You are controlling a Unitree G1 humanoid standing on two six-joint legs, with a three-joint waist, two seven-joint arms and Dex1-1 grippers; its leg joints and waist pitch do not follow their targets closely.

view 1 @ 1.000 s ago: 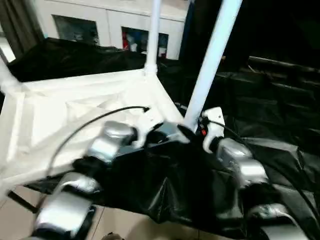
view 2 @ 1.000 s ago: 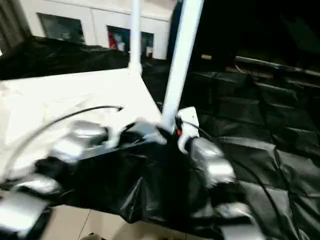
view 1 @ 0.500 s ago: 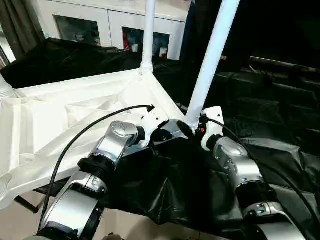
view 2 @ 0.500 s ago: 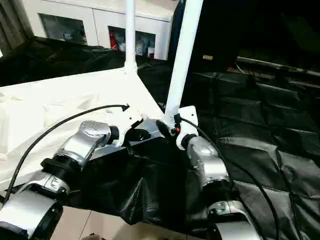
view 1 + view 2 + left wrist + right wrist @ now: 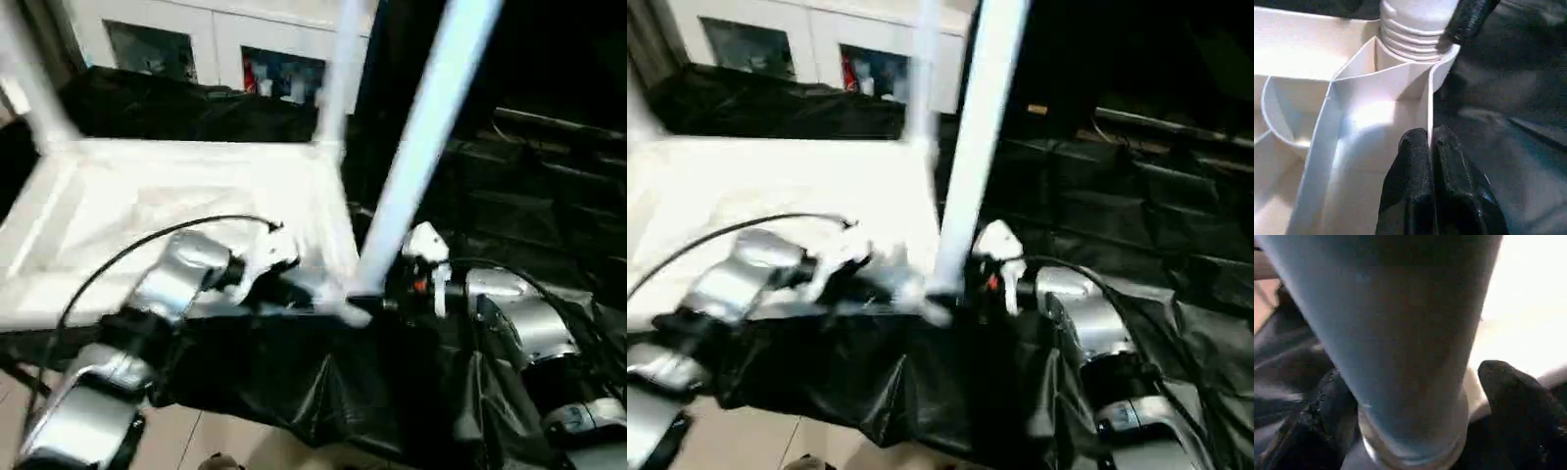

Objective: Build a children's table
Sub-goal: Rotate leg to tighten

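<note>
The children's table top (image 5: 147,206) lies underside up on the black-draped work table, with white legs standing in its corners. My left gripper (image 5: 1429,142) is shut on a thin upright rib of the top, right beside the near-right corner socket. In that socket stands the near leg (image 5: 421,137), its threaded base (image 5: 1415,24) showing in the left wrist view. My right gripper (image 5: 1415,374) is open, with its black fingers (image 5: 1518,401) on either side of this leg's base and a small gap at one finger. Another leg (image 5: 338,69) rises at the far corner.
The work table's black cloth (image 5: 549,196) stretches off to the right in folds. A white cabinet (image 5: 196,39) stands behind. A third leg (image 5: 29,78) rises at the far left. A black cable (image 5: 127,255) arcs over my left forearm. Tiled floor (image 5: 225,441) lies below the table's near edge.
The table top has turned with its legs and blurred, as the arms move it. Both grippers stay at the near-right corner. My right forearm now reaches in more from the right.
</note>
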